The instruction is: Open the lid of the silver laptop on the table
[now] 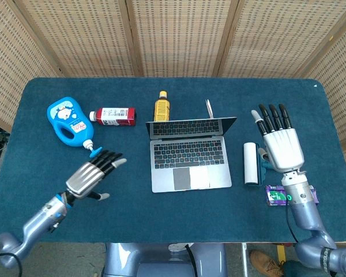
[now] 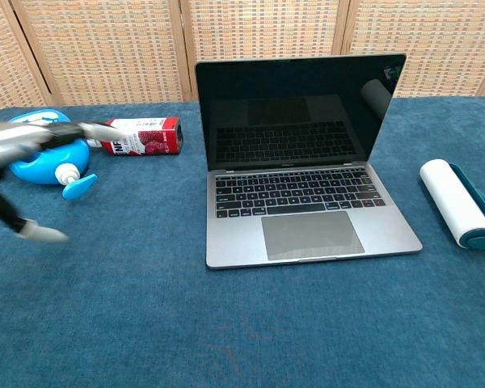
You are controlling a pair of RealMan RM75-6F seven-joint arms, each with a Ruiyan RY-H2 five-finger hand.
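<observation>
Now the silver laptop (image 1: 190, 151) sits open, left hand (image 1: 92, 176) at 9 o'clock, right hand (image 1: 282, 147) at 3, fingers apart on both, holding nothing.

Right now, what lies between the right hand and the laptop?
A white lint roller lies on the cloth between the right hand and the laptop, beside the laptop's right edge. The head view shows it; the chest view lacks the hand.

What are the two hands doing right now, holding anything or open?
Left hand: open, fingers apart, holding nothing, off to the left of the silver laptop.
Right hand: open, fingers extended, holding nothing, to the right of the lint roller.
</observation>
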